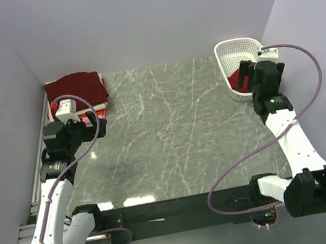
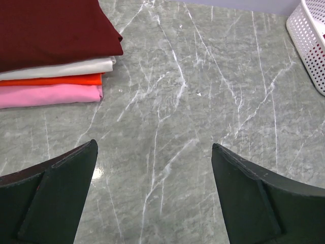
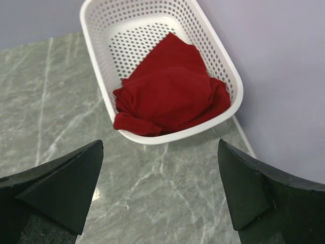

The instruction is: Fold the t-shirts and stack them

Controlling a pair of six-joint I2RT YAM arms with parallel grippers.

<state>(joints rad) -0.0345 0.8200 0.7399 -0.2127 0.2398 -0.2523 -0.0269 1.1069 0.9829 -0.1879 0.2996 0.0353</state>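
Crumpled bright red cloth t-shirt [image 3: 167, 96] lies bunched inside the white perforated plastic basket [image 3: 137, 35], at the far right corner of the grey marble-pattern table [image 1: 171, 133]. Right gripper [image 3: 160, 145] hangs just short of the basket's near rim — jaws spread wide, nothing between them.

Far left corner holds a stack of four: dark maroon folded shirt [image 2: 51, 30] on top, then white shirt [image 2: 61, 68], orange-red shirt [image 2: 51, 80], and pink shirt [image 2: 45, 94] at the bottom. Left gripper [image 2: 153, 147] sits near the stack over bare table — jaws wide apart, empty.
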